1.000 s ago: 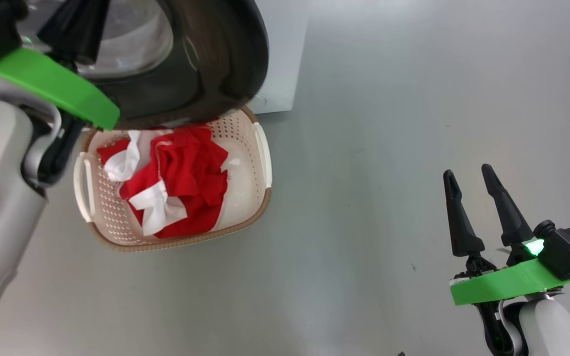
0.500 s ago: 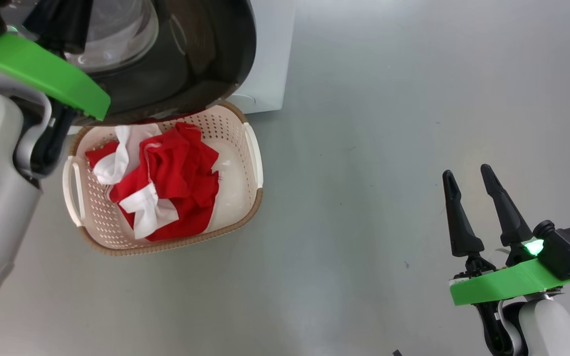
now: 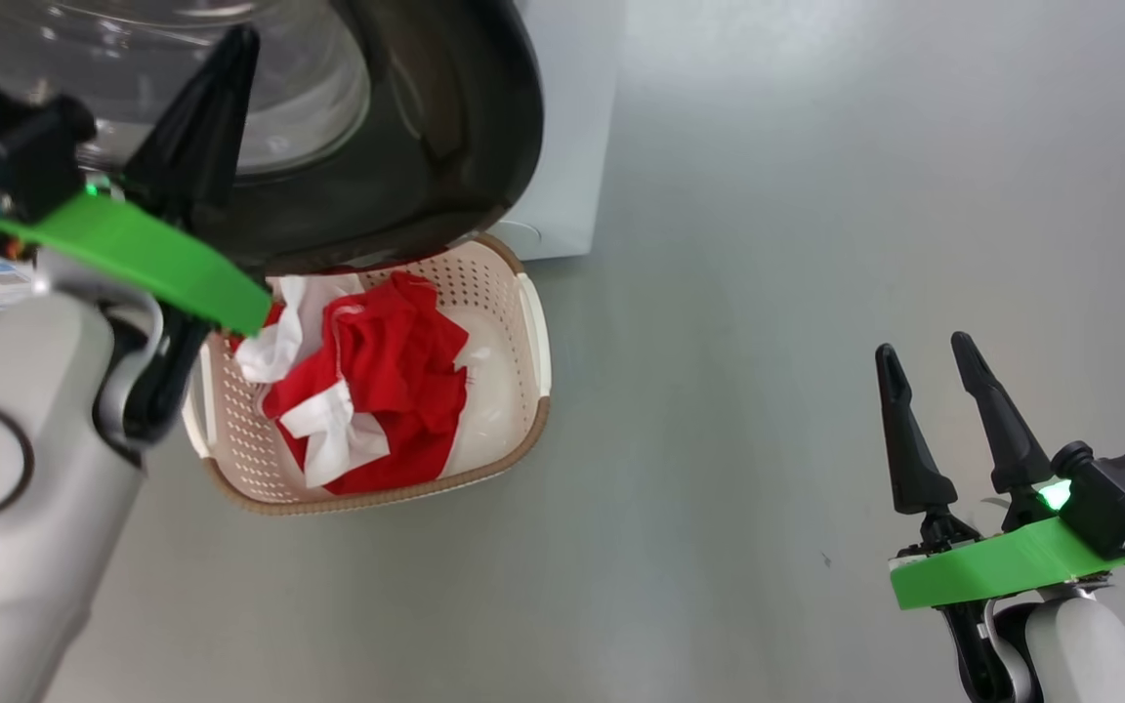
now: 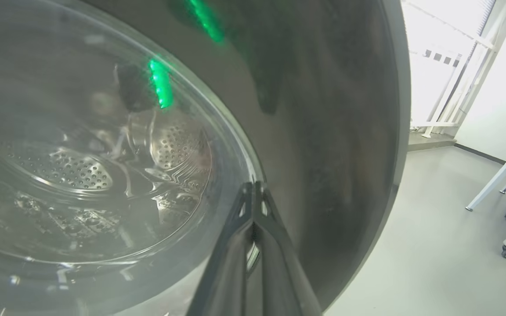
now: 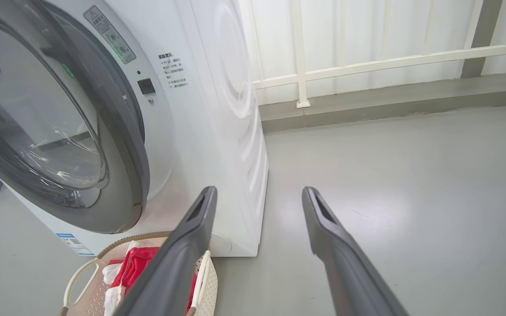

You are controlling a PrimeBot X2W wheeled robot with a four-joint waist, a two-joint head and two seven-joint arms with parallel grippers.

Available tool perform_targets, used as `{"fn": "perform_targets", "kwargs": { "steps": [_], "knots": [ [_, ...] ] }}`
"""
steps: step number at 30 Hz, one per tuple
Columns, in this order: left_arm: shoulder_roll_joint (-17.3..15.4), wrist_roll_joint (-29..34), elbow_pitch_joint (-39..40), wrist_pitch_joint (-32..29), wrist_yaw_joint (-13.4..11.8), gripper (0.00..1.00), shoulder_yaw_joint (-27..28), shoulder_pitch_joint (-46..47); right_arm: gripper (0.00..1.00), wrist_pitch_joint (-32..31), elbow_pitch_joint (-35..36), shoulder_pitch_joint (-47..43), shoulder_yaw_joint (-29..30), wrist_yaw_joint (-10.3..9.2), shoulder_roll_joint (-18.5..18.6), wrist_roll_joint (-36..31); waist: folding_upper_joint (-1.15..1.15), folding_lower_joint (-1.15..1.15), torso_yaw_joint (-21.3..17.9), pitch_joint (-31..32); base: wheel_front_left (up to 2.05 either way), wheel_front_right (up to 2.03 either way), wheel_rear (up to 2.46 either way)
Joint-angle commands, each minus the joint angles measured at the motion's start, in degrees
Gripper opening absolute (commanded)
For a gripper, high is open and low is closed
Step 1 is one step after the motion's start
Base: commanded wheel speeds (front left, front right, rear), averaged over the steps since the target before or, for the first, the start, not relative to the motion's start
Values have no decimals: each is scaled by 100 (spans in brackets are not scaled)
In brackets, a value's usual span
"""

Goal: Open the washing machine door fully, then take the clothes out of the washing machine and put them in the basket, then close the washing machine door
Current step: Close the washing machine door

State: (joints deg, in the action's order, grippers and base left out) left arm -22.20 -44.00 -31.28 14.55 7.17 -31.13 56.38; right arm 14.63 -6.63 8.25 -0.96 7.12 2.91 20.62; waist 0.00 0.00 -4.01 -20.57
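Left claw (image 3: 242, 49) shut at the washing machine door (image 3: 445, 127); right claw (image 3: 924, 350) wide open.

The left claw's fingers are pressed together and hold nothing, with tips at the junction of the door's glass bowl and black rim; contact cannot be confirmed. The right claw hangs empty over the grey floor (image 3: 768, 293), well apart from the washing machine (image 3: 572, 146). The clothes (image 3: 387, 361) lie piled in the basket (image 3: 523, 444), which stands on the floor just in front of the machine, below the door.

Head camera downward; wrists toward door (image 4: 332, 131)
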Motion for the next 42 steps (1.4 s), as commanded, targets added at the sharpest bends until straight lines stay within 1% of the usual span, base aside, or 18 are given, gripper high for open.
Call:
{"fn": "perform_targets", "kwargs": {
  "steps": [1,7,8,11,12,14,17,19,27,29,32,33,42],
  "knots": [
    [-158,70,204,45,32,0,374,-211,100,37,129,-124,-107,36,-3,-93,0,0,130,145,0,0,0],
    [10,280,403,45,32,0,891,-1028,100,37,102,-280,-49,36,-3,-202,0,0,305,388,0,0,0],
    [10,280,403,45,32,0,891,-1028,100,37,102,-280,-49,36,-3,-202,0,0,305,388,0,0,0],
    [71,458,473,45,32,0,1059,-1434,100,37,97,-368,-34,36,12,-232,0,0,394,503,0,0,0],
    [92,532,499,45,32,2,1114,-1559,100,37,96,-395,-27,36,20,-235,0,0,421,536,0,0,0],
    [165,616,565,45,32,11,1277,-1805,100,37,90,-442,-19,36,37,-239,0,0,471,603,0,0,0],
    [233,826,671,45,32,18,1440,-2176,100,37,76,-507,-24,36,51,-241,0,0,530,703,0,0,0],
    [299,931,733,45,32,25,1603,-2400,100,37,75,-553,-16,36,61,-238,0,0,570,754,0,0,0],
    [552,1126,984,45,32,51,2127,-3185,100,37,70,-711,6,36,104,-219,0,0,681,926,0,0,0],
    [586,1193,1042,45,32,69,2243,-3354,100,37,73,-742,16,36,115,-216,0,0,698,963,0,0,0],
    [645,1305,1127,45,32,88,2440,-3592,100,37,73,-793,29,36,128,-216,0,0,715,1019,0,0,0],
    [658,1360,1155,45,32,100,2500,-3668,100,37,73,-811,35,36,133,-215,0,0,720,1036,0,0,0],
    [835,1664,1339,45,32,100,2969,-4282,100,37,69,-972,96,36,166,-199,0,0,734,1200,0,0,0]
  ]
}}
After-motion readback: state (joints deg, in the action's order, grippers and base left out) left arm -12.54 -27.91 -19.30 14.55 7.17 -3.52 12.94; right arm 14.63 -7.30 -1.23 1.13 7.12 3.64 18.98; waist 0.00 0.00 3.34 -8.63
